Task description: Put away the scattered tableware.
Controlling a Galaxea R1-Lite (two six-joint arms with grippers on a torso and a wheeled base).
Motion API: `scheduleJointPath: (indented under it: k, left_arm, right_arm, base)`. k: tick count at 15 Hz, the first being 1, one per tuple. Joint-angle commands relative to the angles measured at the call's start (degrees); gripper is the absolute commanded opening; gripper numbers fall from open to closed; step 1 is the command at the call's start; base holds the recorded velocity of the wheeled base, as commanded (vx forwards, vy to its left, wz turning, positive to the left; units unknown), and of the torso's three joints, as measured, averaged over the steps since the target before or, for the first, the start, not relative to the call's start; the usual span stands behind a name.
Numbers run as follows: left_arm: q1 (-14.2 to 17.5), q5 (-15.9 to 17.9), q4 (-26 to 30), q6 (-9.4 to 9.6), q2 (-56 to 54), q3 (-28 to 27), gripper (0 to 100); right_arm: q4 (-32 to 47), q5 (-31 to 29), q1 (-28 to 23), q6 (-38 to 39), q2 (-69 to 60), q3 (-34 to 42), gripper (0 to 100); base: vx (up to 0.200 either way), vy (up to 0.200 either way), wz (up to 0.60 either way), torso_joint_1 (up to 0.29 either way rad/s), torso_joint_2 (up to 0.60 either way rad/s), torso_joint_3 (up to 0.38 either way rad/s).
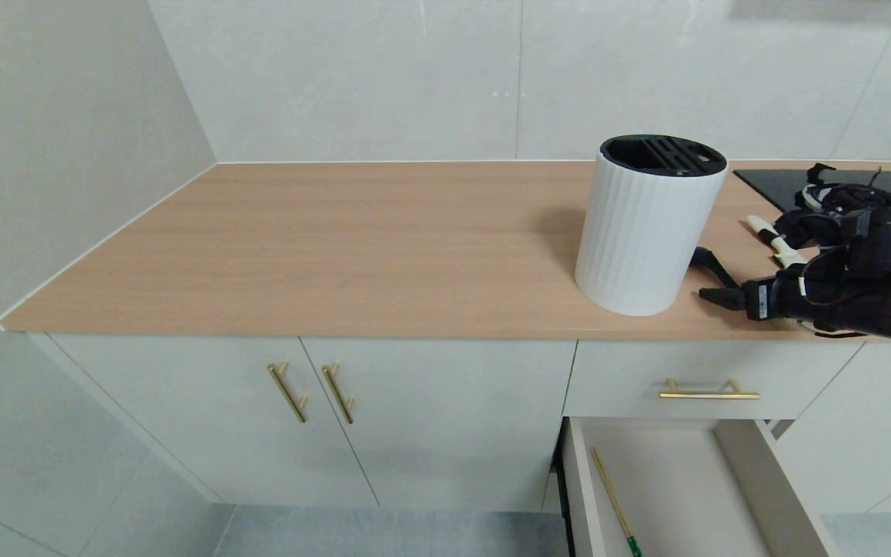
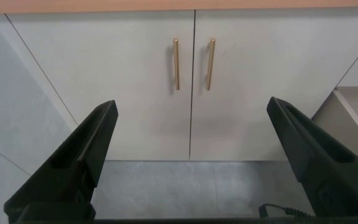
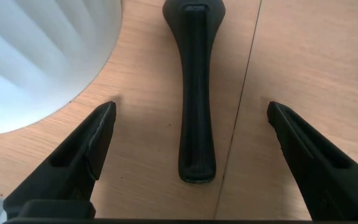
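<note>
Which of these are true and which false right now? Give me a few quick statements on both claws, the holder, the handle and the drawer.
1. The right claw is open, with one finger on either side of the black handle. True.
2. The holder lies on its side. False: it stands upright on the counter.
3. The lower drawer is pulled open, with chopsticks inside. True.
4. The left claw holds a spoon. False: it is open and empty, down in front of the cabinet doors.
5. The handle is stowed in the holder. False: it lies flat on the counter beside the holder.
</note>
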State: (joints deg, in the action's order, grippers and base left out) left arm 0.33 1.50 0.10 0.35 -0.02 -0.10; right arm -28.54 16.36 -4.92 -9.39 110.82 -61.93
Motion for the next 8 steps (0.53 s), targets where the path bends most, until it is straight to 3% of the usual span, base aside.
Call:
scheduleJointPath:
  k: [1, 3, 4, 8]
  left_arm:
    - [0.0, 0.0, 0.0, 0.00, 0.0, 0.0, 100]
    - [0.0, 0.0, 0.0, 0.00, 0.0, -0.1, 100]
    - [0.0, 0.0, 0.0, 0.00, 0.0, 0.0, 100]
    - [0.0, 0.0, 0.0, 0.00, 0.0, 0.0, 100]
  right_arm:
    - [0.0, 0.0, 0.0, 0.1, 0.2, -0.1, 100]
    - [0.0, 0.0, 0.0, 0.1, 0.2, -0.1, 100]
    - [0.0, 0.0, 0.0, 0.1, 0.4, -0.1, 0]
    - [0.1, 0.1, 0.4, 0.0, 1.1, 0.0, 0]
  base:
    - [0.000, 0.000, 0.00, 0.000, 0.00, 0.000]
    - [0.000, 0.000, 0.00, 0.000, 0.00, 0.000]
    - [0.000, 0.000, 0.00, 0.000, 0.00, 0.000]
    - [0.000, 0.000, 0.00, 0.000, 0.00, 0.000]
